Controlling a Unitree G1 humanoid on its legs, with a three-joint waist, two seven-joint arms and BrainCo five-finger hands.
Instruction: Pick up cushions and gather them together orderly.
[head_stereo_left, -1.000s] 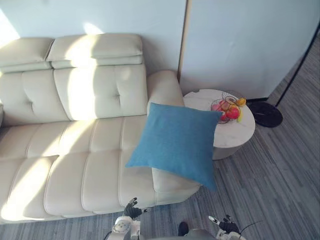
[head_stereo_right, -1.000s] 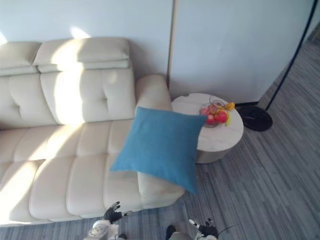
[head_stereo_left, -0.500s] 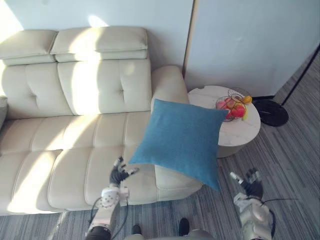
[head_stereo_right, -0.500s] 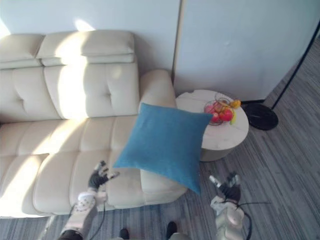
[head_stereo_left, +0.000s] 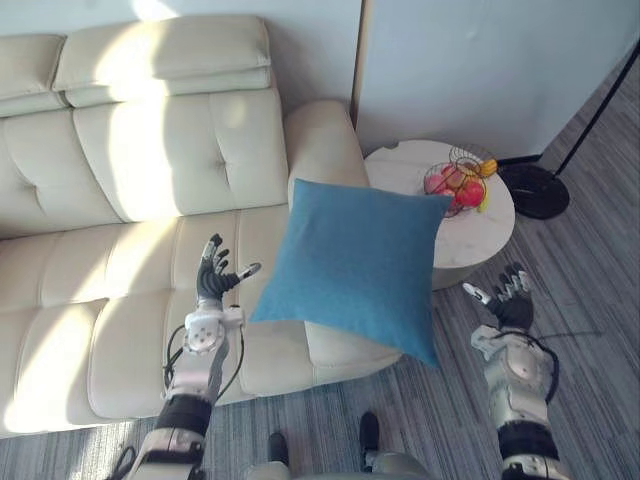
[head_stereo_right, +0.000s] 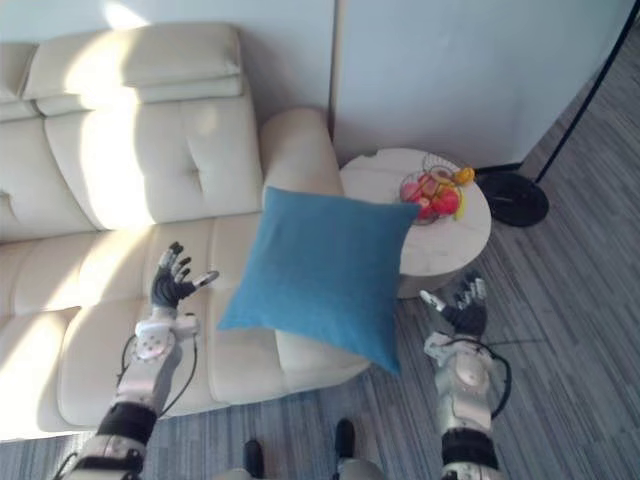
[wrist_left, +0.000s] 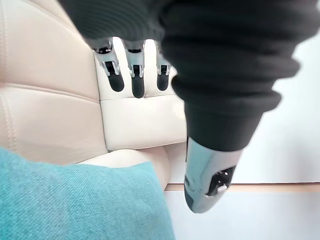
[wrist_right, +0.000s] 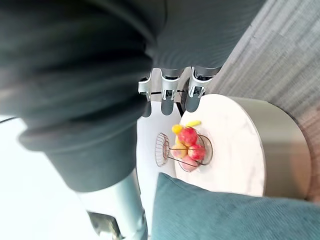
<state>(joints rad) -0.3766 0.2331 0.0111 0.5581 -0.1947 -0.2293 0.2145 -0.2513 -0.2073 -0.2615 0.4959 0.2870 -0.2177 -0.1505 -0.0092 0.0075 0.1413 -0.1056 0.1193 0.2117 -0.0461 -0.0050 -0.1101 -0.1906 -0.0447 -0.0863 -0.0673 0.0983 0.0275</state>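
One blue cushion (head_stereo_left: 355, 265) lies tilted on the right end of one cream sofa (head_stereo_left: 130, 170). It covers the front of the armrest, and its lower corner hangs past the seat edge over the floor (head_stereo_left: 590, 290). The sofa's left part is cut off by the frame. Two hands: the left hand (head_stereo_left: 210, 282) is above the seat just left of the cushion, fingers spread, grasping nothing. The right hand (head_stereo_left: 513, 305) is over the floor to the cushion's right, fingers likewise released. One round bench (head_stereo_left: 405, 172) carries one wire basket (head_stereo_left: 455, 185) of red and yellow fruit, too small to count. The cushion hides the bench's near-left edge.
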